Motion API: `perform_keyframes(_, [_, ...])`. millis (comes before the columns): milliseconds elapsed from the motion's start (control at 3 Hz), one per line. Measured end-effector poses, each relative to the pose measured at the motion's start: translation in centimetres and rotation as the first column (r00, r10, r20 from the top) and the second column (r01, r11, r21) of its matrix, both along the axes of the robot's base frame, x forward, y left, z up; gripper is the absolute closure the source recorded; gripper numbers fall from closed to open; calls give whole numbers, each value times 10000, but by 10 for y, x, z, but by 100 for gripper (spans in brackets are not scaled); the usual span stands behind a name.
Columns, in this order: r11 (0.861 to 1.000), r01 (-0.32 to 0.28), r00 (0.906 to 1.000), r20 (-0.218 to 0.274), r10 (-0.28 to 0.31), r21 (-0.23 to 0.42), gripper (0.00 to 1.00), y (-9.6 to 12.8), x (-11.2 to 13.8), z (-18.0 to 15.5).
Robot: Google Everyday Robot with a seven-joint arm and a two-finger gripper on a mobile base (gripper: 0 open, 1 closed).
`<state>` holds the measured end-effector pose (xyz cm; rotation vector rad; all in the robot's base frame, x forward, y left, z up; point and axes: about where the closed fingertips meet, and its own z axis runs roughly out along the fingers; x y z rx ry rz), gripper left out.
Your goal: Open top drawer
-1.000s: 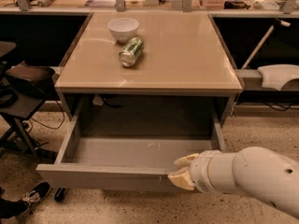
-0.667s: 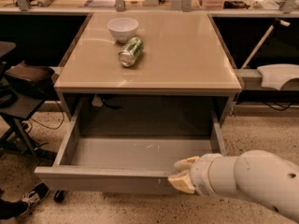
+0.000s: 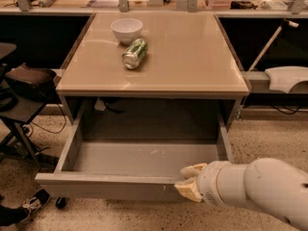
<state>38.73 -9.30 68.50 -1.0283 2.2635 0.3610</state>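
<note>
Grey top drawer (image 3: pixel 106 187) stands well out, my gripper (image 3: pixel 190 181) clamped shut on its front rim. I'd pull straight back and level, to avoid skewing it.

One camera is looking down from the front, close in: surface (image 3: pixel 192 57) at 12 o'clock, pincer (image 3: pixel 186 181) clasping top drawer (image 3: pixel 106 186) at 5 o'clock.
</note>
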Motion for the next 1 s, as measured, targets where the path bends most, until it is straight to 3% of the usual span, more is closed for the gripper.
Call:
perform_keyframes(333, [10000, -1, 10000, 0, 1, 0, 100, 0, 0, 4])
perform_keyframes(1000, [10000, -1, 10000, 0, 1, -1, 58, 0, 0, 4])
